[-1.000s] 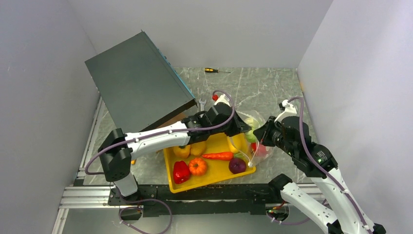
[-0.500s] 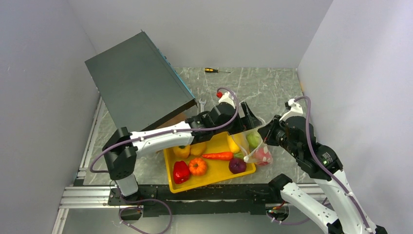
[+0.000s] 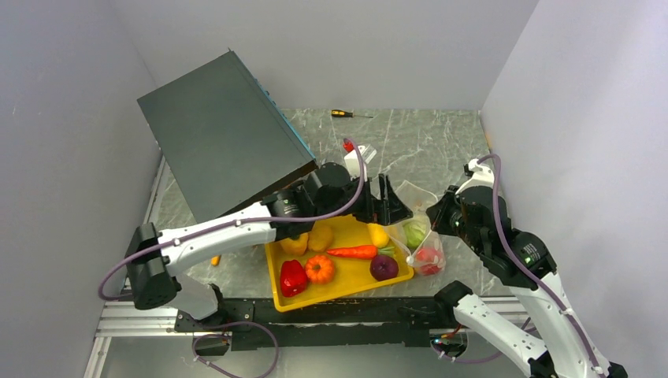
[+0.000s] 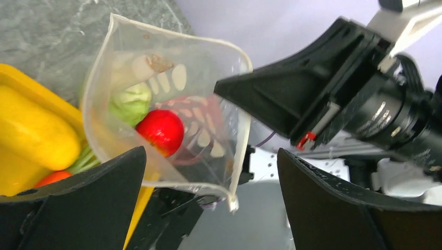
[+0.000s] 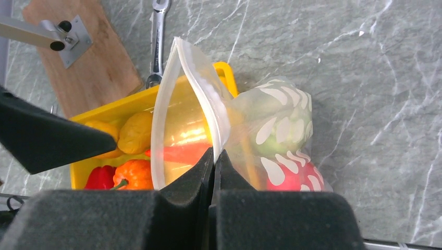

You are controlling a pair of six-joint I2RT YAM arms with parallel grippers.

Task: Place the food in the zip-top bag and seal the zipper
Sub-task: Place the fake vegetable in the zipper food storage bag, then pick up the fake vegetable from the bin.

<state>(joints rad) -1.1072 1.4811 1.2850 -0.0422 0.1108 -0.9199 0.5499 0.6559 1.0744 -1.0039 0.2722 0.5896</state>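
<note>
Top view, as I read it from here:
- Left gripper (image 3: 386, 206): jaws wide apart, nothing held, above the far right corner of the tray (image 3: 346, 288). Its elbow has swung toward the bench's left edge since half a second ago.
- Bag (image 3: 420, 240): hangs at the tray's right end, toward the near edge.
- Right gripper (image 3: 434, 214): holding the bag.
- Carrot (image 3: 353, 252), pumpkin (image 3: 320, 268) and pepper (image 3: 293, 277): in the tray.

Left wrist:
- Bag mouth gapes.
- Tomato (image 4: 161, 130) and cabbage (image 4: 129, 103): inside the bag.

Right wrist:
- Fingers clamped tight on the zipper (image 5: 206, 91).

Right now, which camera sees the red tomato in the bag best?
Left wrist: it looks into the open bag at the red tomato. Right wrist shows it through dotted plastic; top view, only a red speck.
</note>
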